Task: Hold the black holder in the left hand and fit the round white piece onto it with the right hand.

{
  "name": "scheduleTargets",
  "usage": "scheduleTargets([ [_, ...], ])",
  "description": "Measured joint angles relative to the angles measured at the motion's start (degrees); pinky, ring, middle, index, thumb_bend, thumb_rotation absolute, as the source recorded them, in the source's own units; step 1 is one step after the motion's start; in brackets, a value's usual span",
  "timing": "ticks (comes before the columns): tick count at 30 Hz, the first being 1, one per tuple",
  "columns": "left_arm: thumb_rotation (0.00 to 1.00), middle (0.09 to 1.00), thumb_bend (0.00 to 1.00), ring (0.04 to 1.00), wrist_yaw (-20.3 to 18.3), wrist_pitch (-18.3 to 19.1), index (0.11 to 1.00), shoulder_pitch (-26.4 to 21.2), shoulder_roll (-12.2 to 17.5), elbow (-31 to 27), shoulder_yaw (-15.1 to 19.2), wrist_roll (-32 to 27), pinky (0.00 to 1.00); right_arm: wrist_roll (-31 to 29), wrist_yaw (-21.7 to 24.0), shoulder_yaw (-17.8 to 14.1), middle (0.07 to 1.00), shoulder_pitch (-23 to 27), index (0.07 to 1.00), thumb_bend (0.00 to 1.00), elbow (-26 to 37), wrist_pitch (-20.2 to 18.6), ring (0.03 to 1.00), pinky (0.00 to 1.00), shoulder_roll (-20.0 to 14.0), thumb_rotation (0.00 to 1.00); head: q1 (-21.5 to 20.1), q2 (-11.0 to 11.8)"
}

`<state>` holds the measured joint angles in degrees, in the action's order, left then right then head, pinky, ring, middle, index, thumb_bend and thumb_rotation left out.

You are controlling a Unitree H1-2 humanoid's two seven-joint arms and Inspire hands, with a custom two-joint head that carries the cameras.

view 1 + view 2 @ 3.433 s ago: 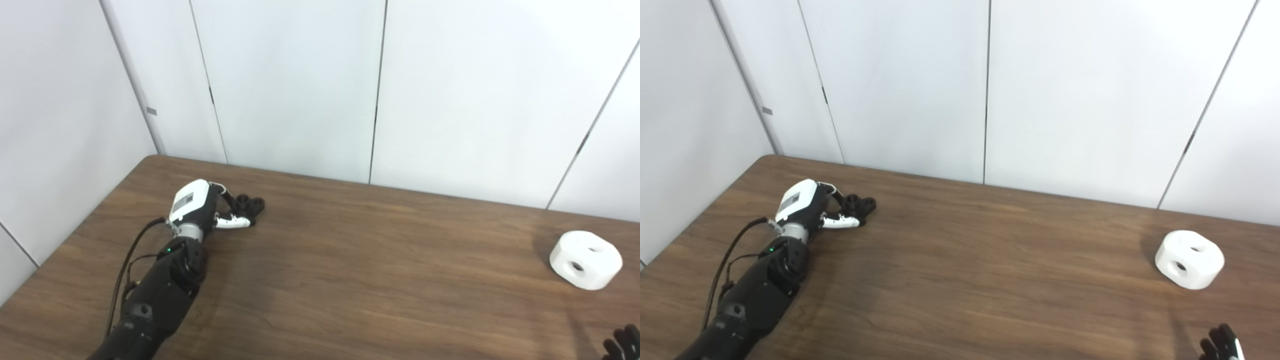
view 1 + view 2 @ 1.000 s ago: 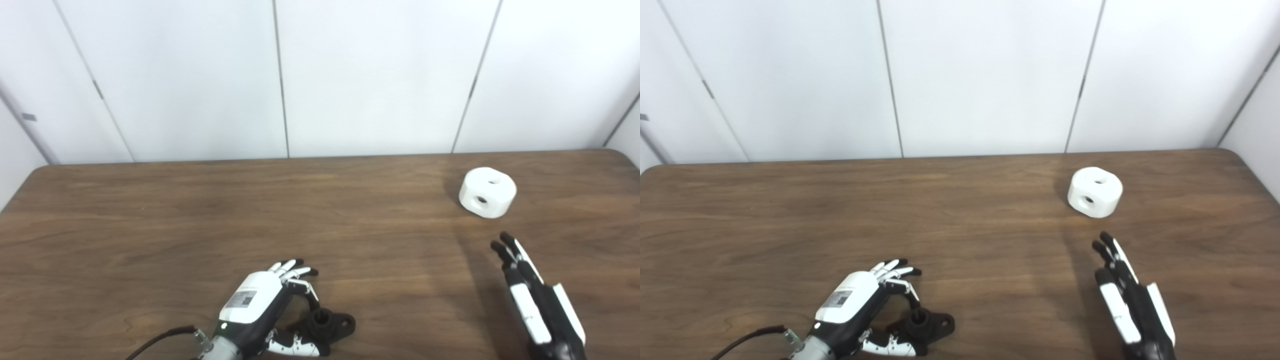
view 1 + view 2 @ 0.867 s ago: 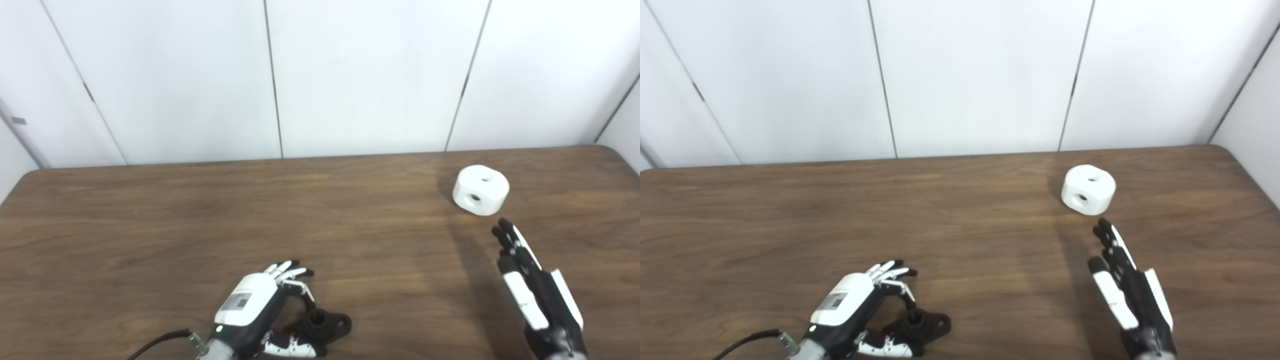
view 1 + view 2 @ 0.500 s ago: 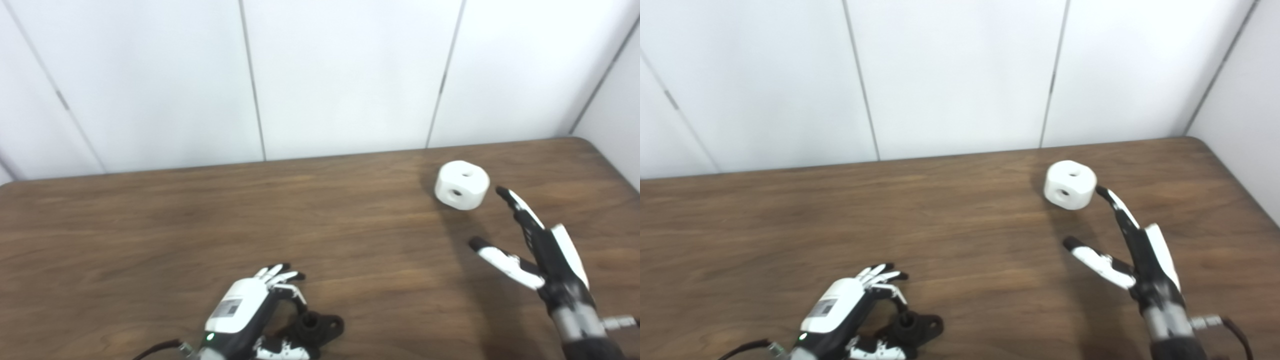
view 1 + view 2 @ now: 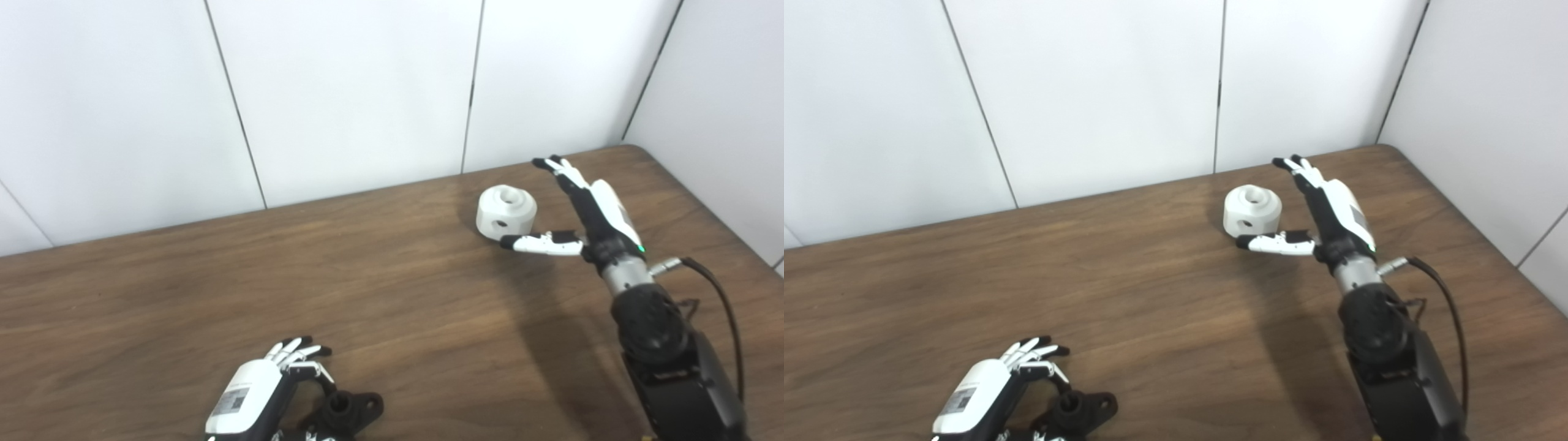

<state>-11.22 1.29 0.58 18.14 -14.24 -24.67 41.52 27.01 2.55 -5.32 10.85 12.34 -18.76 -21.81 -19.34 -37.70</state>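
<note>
The round white piece (image 5: 506, 210) stands on the wooden table (image 5: 392, 288) at the back right, with a hole in its top and one in its side. My right hand (image 5: 588, 205) is open beside it. Its fingers (image 5: 566, 174) stretch past the piece's right side, and the thumb (image 5: 539, 243) reaches along its front base. I cannot tell whether the thumb touches the piece. At the bottom edge, my left hand (image 5: 254, 398) holds the black holder (image 5: 349, 410), which rests low on the table with its round socket facing up. The left thumb is mostly cut off by the picture's edge.
White wall panels (image 5: 343, 92) run right behind the table's back edge and continue along its right side. The table's rounded back right corner (image 5: 634, 150) is close behind my right hand. A cable (image 5: 716, 294) hangs from the right wrist.
The view has swung right. My right hand has reached forward to the white piece, thumb spread in front and fingers alongside it. The left hand keeps hold of the black holder.
</note>
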Motion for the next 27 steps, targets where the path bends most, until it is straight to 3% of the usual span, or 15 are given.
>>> scheduleTargets([
  [10,0.05,0.847,0.52,0.934,-0.02,-0.25,0.487,0.01,0.21,0.0,0.07,-0.2,0.95,2.76,0.24,3.17,0.968,8.01,0.83,0.85,-10.62,-1.0,1.0,0.94,-1.39,0.32,-0.26,0.17],
  [27,0.05,0.85,0.52,0.935,-0.39,0.06,0.487,0.07,0.15,-0.13,0.33,-0.46,0.95,2.86,-1.76,3.94,0.946,14.09,0.789,0.87,-22.88,-1.17,0.982,0.88,-2.8,0.31,-0.97,0.79],
])
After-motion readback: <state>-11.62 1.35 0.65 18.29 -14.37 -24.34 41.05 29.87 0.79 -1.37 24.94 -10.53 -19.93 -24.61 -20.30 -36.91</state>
